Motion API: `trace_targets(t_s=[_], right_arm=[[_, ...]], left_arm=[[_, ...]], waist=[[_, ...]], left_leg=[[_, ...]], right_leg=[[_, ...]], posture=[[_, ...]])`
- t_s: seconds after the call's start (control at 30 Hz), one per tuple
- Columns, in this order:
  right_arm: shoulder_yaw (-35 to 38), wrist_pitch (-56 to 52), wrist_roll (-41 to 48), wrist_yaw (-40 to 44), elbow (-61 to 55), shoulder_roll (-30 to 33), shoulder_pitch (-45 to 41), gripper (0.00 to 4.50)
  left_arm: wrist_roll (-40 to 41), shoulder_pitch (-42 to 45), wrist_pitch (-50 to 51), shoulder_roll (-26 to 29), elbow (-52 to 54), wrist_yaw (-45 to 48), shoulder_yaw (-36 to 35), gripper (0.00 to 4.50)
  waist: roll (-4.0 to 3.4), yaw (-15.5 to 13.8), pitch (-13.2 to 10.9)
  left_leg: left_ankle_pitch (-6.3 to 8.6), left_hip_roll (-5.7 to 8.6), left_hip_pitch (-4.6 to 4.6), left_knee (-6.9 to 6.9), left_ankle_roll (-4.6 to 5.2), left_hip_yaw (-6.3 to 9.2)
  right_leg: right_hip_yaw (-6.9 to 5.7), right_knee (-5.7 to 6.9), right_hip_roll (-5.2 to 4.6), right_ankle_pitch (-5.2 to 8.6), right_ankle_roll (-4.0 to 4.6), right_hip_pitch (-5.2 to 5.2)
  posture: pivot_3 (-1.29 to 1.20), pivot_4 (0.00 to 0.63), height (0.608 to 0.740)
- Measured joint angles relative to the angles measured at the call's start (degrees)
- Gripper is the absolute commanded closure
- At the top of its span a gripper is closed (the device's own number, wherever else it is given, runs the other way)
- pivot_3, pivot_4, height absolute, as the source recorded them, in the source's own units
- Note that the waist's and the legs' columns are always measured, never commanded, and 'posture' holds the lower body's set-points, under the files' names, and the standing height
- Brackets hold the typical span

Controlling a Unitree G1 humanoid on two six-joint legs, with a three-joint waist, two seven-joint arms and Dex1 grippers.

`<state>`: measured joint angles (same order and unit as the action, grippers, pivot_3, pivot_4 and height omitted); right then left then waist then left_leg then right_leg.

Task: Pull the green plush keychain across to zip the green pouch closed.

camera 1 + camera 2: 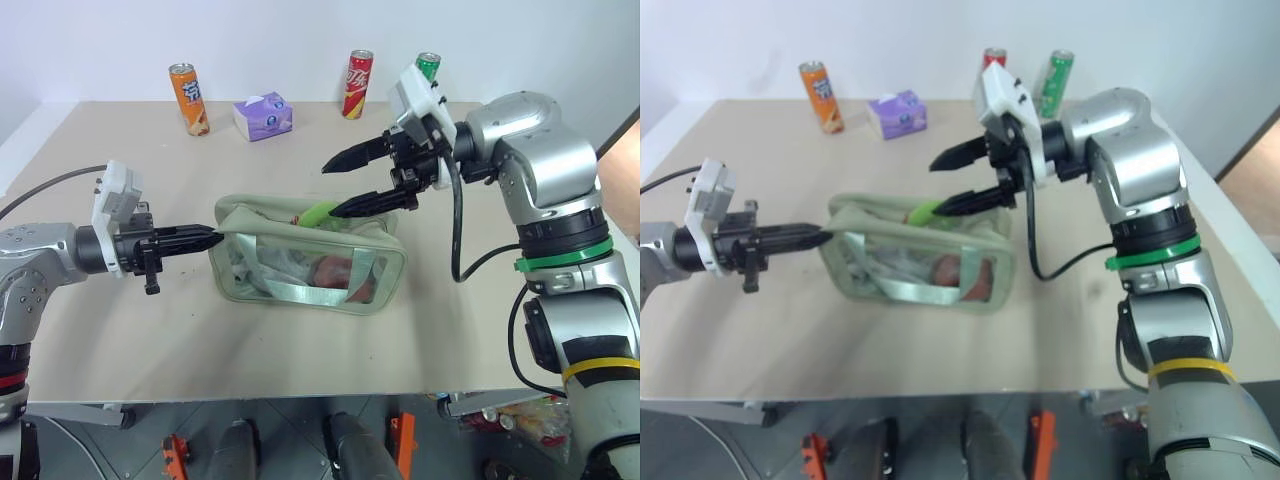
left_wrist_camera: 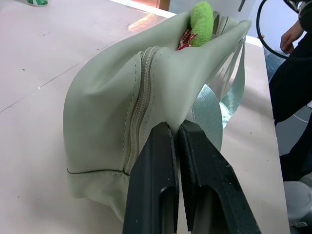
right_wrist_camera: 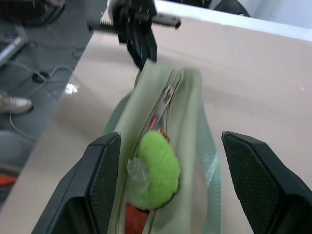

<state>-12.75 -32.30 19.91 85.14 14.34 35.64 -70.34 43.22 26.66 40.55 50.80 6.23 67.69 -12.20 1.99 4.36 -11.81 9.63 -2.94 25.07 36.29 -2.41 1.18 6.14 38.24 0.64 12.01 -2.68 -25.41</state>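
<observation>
The green pouch (image 1: 300,262) lies on the table with its clear front panel toward me and its top zipper partly open. My left gripper (image 1: 212,236) is shut on the fabric at the pouch's left end (image 2: 161,92), just beside the zipper. The green plush keychain (image 1: 318,213) sits on top of the pouch near the zipper's right part. My right gripper (image 1: 330,190) hovers over it, open and pointing left. In the right wrist view the plush keychain (image 3: 153,168) lies between the two wide-apart fingers (image 3: 100,165), with a gap on each side.
At the table's far edge stand an orange can (image 1: 188,98), a purple tissue pack (image 1: 263,115), a red can (image 1: 358,84) and a green can (image 1: 428,65). A person's hand (image 2: 291,34) shows beyond the table's near edge.
</observation>
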Motion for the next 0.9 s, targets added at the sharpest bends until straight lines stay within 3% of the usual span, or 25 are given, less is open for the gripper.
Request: trace_targets(t_s=[0.63,0.77,0.9], right_arm=[[-3.1,-1.2,-3.4,1.6,-3.2,3.2,3.2,1.09],[-3.1,-0.2,-3.7,2.0,-2.2,2.4,2.8,2.2],[-3.3,0.6,-4.5,2.1,-1.2,1.4,2.5,3.61]], left_arm=[[-0.1,-0.1,-0.3,-0.3,0.0,-0.2,0.0,4.5],[-0.1,-0.2,-0.3,-0.4,0.0,-0.8,0.0,4.5],[-0.1,-0.4,-0.6,-0.4,0.2,-1.1,0.0,4.5]], waist=[[0.0,0.0,0.0],[0.0,0.0,0.0],[0.0,0.0,0.0]], left_leg=[[0.0,0.0,0.01,0.0,0.0,-0.01],[0.0,0.0,0.0,0.0,0.0,0.0],[0.0,0.0,0.0,0.0,0.0,-0.01]], right_leg=[[0.0,0.0,0.0,0.0,-0.01,-0.01],[0.0,0.0,0.0,-0.01,-0.01,-0.01],[0.0,0.0,0.0,-0.01,-0.02,0.0]], posture=[[0.0,0.15,0.74],[0.0,0.15,0.74],[0.0,0.15,0.74]])
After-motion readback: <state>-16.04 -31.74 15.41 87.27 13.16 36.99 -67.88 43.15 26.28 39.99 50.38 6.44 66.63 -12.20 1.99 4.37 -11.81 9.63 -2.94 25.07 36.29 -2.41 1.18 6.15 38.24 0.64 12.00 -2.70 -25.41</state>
